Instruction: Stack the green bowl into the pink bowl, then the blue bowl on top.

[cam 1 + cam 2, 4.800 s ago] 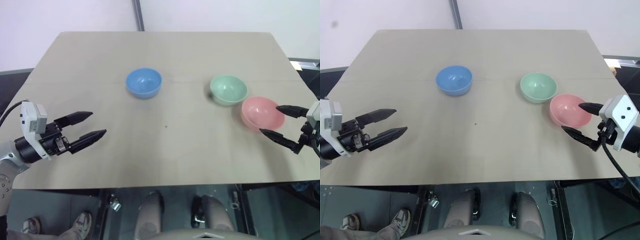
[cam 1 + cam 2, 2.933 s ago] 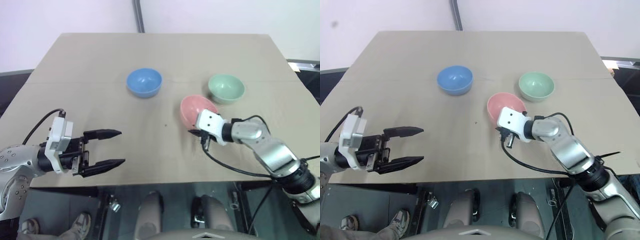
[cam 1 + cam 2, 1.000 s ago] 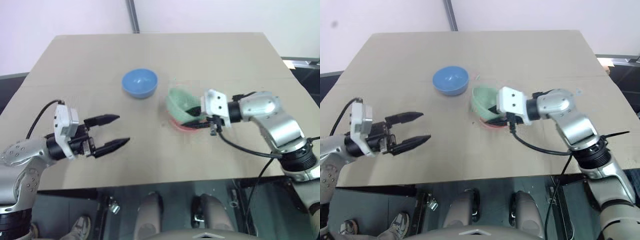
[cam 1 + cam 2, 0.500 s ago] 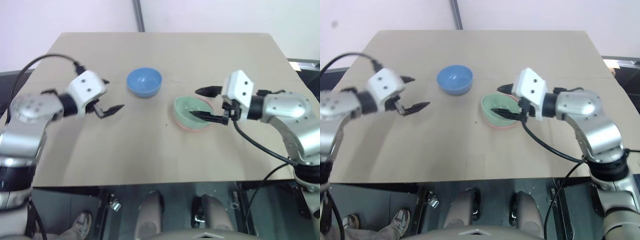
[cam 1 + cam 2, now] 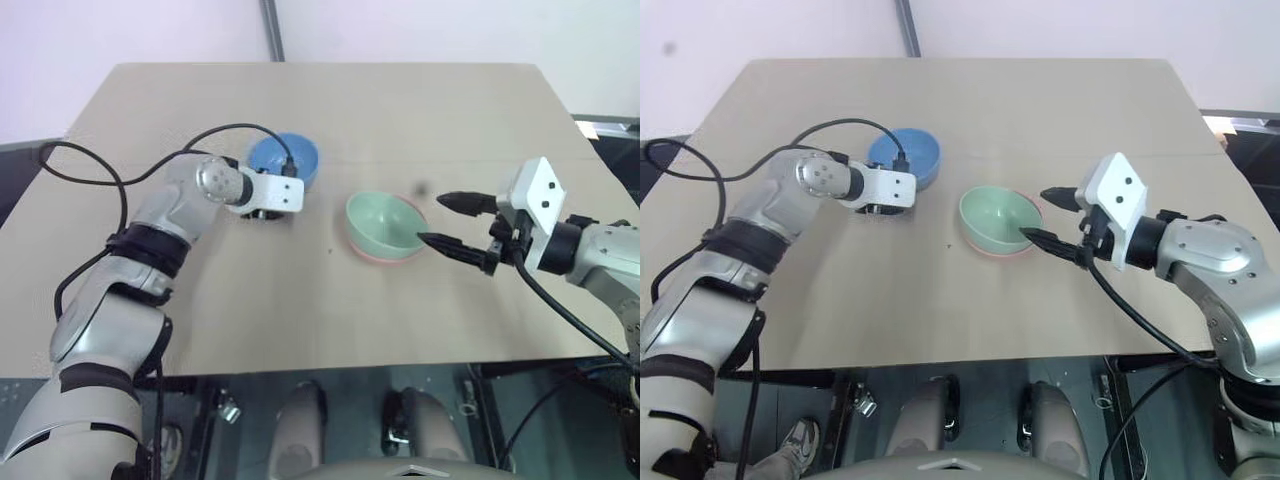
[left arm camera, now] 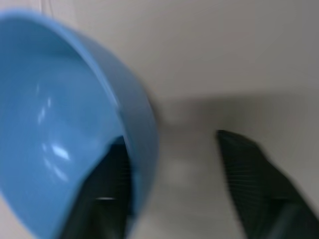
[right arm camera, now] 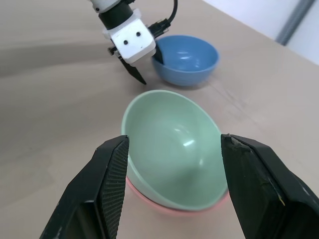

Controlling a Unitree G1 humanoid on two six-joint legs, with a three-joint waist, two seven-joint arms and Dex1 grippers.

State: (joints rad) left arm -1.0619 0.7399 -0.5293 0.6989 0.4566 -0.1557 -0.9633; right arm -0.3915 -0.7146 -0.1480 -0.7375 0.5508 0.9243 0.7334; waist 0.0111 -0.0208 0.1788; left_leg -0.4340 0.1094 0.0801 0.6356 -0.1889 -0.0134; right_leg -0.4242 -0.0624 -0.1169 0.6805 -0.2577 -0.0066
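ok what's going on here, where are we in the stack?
The green bowl already sits nested in the pink bowl mid-table. The right tool hangs open just beside that pair, holding nothing. The left tool is at the blue bowl, one finger inside the rim and the other outside, not yet clamped. The blue bowl has not been lifted from the table.

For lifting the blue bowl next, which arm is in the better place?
The left. Its gripper already straddles the blue bowl rim, one finger inside and one outside. The right gripper hangs open beside the green bowl, nested in the pink bowl.
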